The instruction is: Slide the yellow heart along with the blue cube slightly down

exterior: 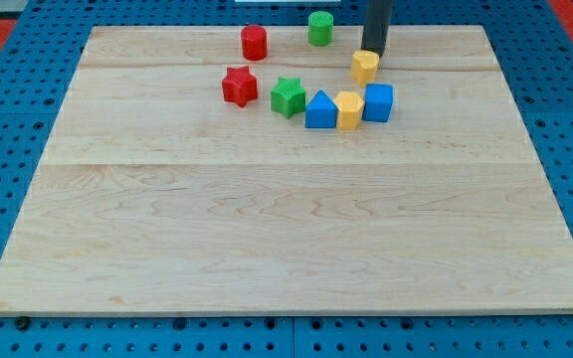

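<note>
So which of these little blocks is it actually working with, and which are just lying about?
In the job:
yellow heart, just below my tip
blue cube, below the heart

Just lying about:
yellow block
blue triangular block
green star
red star
red cylinder
green cylinder

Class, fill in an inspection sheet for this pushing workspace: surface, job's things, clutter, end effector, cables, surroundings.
Surface: pale wooden board, flat, blocks only in its top part.
Job's things: yellow heart sits just above the blue cube, a small gap between them.
Clutter: yellow block touching the cube's left side, blue triangle beside it, green star, red star, red cylinder, green cylinder.
End effector: my tip stands at the heart's top edge.
Cables: nothing seen.
Surroundings: blue pegboard around the board; red patches at the top corners.
</note>
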You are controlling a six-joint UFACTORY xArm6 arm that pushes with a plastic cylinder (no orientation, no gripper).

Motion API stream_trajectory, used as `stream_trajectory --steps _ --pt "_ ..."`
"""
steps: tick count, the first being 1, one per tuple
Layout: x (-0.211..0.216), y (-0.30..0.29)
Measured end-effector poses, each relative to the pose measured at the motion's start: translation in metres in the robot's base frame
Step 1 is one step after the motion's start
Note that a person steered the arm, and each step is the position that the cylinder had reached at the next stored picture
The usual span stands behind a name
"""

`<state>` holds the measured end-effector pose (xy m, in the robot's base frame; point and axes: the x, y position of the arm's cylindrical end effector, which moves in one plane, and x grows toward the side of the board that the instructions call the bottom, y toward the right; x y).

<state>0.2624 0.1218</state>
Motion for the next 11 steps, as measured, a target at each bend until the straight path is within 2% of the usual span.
stream_trajectory --steps 2,3,4,5,6,7,8,9,10,11 --pt "0.037 0.005" --pt "-0.012 0.033" --pt "-0.034 0.018" --pt "-0.007 0.024" --pt "-0.009 -0.028" --pt "0.005 -0.045" --pt "0.054 -0.013" --pt "0.050 -0.037" --pt "0.006 -0.097" --pt "0.037 -0.120"
